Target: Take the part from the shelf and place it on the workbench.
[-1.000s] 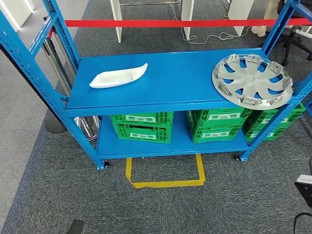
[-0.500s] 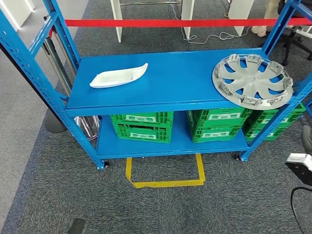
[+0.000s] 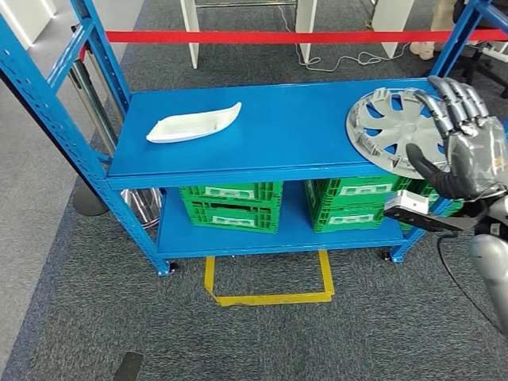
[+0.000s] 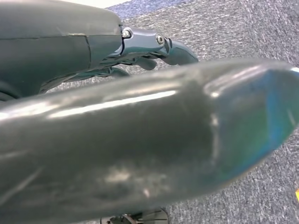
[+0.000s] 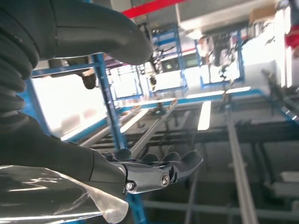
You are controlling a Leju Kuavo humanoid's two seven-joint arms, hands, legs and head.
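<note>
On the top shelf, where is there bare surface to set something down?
The blue shelf top is bare between the white part and the wheel cover. The right end is crowded: the wheel cover with the right hand over it.

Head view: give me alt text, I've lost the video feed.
The robot's right hand is raised, fingers apart, in front of a silver wheel cover at the right end of a blue shelf. A white boat-shaped part lies at the left; green crates sit below.

Wheel cover [image 3: 395, 127] on shelf [image 3: 282, 135] (right end), tray [image 3: 193, 124] left.
</note>
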